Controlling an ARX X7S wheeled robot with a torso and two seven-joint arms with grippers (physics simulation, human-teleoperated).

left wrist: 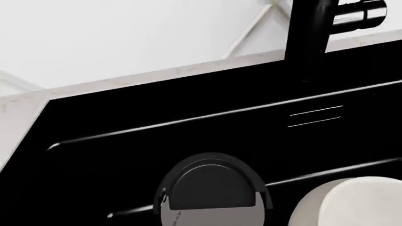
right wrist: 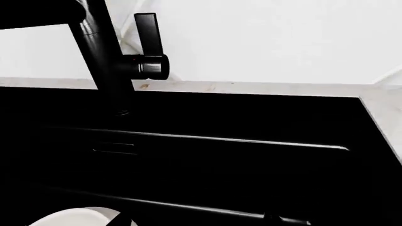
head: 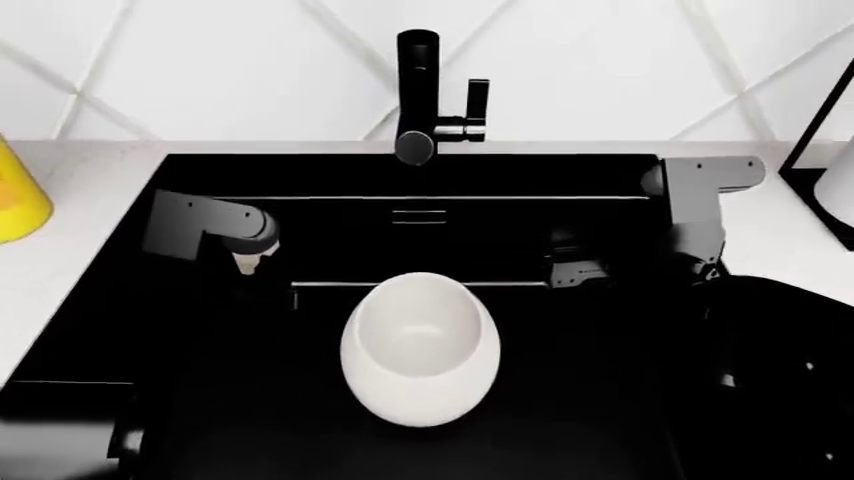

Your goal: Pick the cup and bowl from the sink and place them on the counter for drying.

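**Bowl in the basin, cup under the left arm**

From the head camera, the white bowl sits mid-sink. At its 10 o'clock the cream cup shows beneath the left gripper; whether those jaws grip it I cannot tell. The right gripper hangs at the bowl's 2 o'clock, jaws unreadable. Only the left wrist camera shows the ringed drain. The faucet stands at 12 o'clock on the counter, with a yellow bottle at 9.

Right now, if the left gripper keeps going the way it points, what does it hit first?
Probably the sink's black back wall below the faucet; nothing shows between in the left wrist view, though depth is unclear.
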